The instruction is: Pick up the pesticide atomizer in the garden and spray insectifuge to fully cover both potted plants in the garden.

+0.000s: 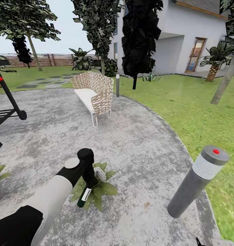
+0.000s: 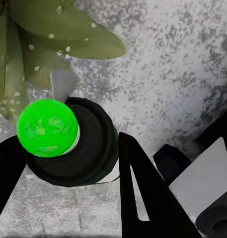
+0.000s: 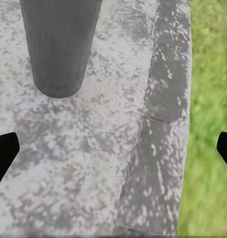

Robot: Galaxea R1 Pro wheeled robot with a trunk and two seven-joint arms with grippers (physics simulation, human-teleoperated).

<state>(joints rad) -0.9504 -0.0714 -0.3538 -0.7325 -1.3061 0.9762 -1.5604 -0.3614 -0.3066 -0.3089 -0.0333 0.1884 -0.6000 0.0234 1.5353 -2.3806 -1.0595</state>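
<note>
Round grey stone patio (image 1: 137,136) amid green lawn (image 1: 185,102), white house (image 1: 198,34) behind

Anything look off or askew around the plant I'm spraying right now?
The pesticide atomizer in the left pincer hangs steeply tilted, close over the potted plant. Pale droplets dot its leaves in the left wrist view. Nothing looks spilled or knocked over. The bollard lamp only appears to lean in the wide head view.

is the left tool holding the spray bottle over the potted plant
Yes: in the head view the left tool grips the dark pale-labelled spray bottle directly above the pointed green leaves of the low potted plant on the grey stone patio.
</note>
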